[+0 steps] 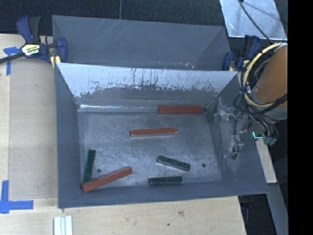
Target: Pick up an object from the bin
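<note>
Risk: the hand [234, 140] hangs over the right sloped wall of the grey metal bin [67, 146]. A straight descent from there would likely strike the wall instead of reaching the floor.

The nearest thing, a reddish-brown flat bar [180, 110], lies tight along the back wall, so a grasp there may jam or slip. A dark green short bar [173, 163] lies on open floor, front right, and looks the safer pick.

Pose: the arm enters from the right with the hand pointing down, apart from every bar. I cannot tell whether the hand is open or closed, and nothing is seen in it.
</note>
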{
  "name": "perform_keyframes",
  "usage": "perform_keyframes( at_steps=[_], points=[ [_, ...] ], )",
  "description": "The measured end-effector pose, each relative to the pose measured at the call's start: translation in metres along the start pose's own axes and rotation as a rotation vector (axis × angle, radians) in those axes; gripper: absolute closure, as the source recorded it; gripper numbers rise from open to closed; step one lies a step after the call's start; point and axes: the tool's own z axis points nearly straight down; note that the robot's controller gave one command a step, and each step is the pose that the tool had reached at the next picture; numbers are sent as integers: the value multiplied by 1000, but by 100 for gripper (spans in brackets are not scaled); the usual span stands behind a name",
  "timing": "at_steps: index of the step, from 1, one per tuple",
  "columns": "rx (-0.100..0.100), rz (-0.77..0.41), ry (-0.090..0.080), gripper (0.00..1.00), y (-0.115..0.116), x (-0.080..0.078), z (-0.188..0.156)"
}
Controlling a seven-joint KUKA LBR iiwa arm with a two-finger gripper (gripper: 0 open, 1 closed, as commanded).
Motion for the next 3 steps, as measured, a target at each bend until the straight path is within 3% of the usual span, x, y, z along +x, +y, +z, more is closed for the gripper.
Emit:
perform_keyframes(
  at_steps=[1,2,3],
  points=[
    [-2,-150,1,0,48,30,103],
    [-2,-202,-4,0,118,17,125],
    [1,-197,-9,100,114,16,123]
  ],
)
